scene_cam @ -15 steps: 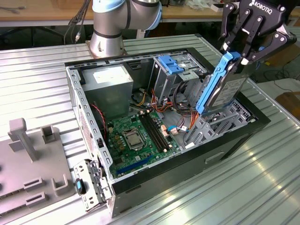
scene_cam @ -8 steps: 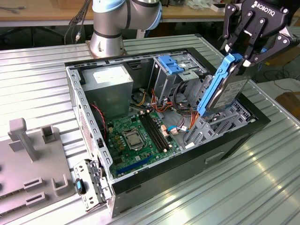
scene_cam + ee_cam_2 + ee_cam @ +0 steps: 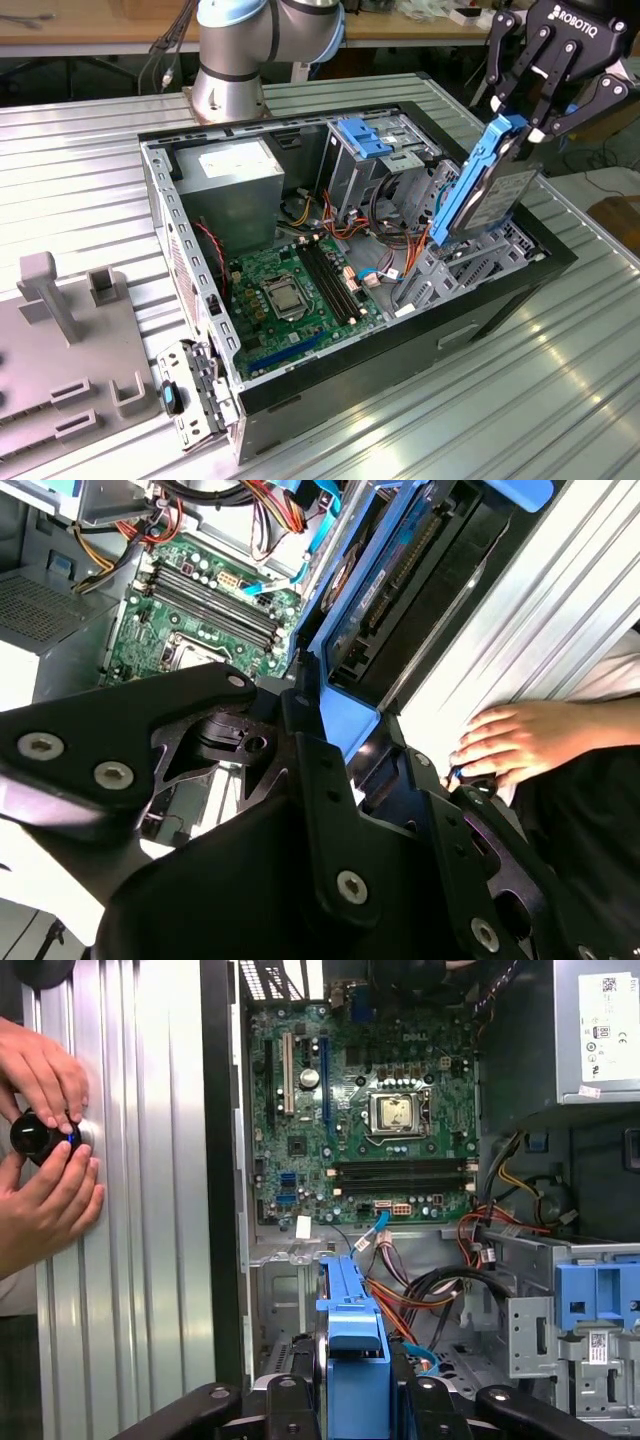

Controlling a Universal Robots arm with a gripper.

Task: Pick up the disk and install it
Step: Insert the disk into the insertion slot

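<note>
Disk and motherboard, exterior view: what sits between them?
In the exterior view, a tangle of orange, red and blue cables lies between the disk, held tilted in the gripper, and the motherboard.

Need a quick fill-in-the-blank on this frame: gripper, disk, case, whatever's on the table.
1. The gripper is ____ on the disk.
2. The disk's plastic frame is ____.
3. The disk hangs tilted over the open computer case, whose circuit board is ____.
4. In the first wrist view, a person's ____ touch a black knob on the table.

Missing words: shut; blue; green; hands.
</note>
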